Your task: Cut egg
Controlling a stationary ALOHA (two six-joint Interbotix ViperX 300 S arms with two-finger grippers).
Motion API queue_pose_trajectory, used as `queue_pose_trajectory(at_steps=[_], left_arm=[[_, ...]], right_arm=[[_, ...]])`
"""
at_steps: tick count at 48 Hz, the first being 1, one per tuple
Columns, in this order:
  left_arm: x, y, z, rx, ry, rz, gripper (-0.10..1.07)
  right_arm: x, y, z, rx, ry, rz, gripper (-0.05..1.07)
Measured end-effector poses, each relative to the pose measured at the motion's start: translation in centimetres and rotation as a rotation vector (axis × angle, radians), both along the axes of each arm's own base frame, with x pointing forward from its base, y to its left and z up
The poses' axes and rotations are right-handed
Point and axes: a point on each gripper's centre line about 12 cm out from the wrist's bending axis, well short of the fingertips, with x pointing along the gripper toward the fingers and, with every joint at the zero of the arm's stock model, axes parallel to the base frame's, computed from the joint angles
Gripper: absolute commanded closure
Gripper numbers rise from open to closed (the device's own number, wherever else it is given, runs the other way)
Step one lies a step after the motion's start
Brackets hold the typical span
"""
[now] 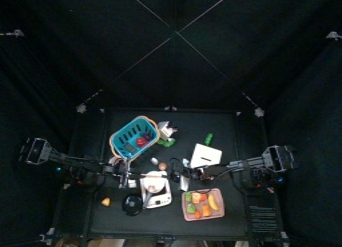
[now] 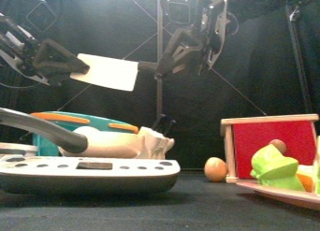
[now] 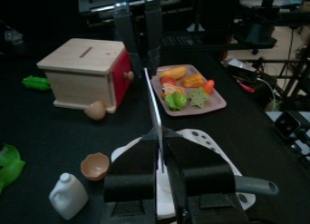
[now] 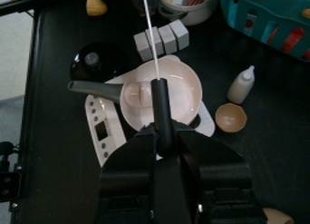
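1. The wooden box (image 2: 269,141) is standing at the right of the worktop (image 2: 188,193).
2. The left hand (image 3: 161,144) is clenching a thin blade (image 3: 151,105), seen edge-on.
3. The right hand (image 4: 155,87) is clenching the black handle of a knife.
4. The egg (image 2: 215,167) is lying in two half shells on the worktop, just left of the box.

Seen from high above: small black table (image 1: 221,126) at the frame's lower middle, ringed by black curtains. Left arm (image 1: 60,163) reached in from the left edge, right arm (image 1: 261,163) from the right. Teal basket (image 1: 134,137) sat at the table's upper left, pale wooden box (image 1: 205,155) near the middle right. Pink tray (image 1: 203,204) of coloured food lay at lower centre, just beside a white toy stove. Small orange piece (image 1: 106,202) rested at lower left.
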Motion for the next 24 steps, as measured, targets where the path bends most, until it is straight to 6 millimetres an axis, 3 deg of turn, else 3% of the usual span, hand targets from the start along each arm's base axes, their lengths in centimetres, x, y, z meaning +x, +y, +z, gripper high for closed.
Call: queue_pose_trajectory(at_steps=[24], left_arm=[[0.3, -1.5, -3.4, -0.009, 0.143, -0.033, 0.56]], right_arm=[[0.9, 1.2, -3.0, 0.016, 0.083, 0.008, 0.62]])
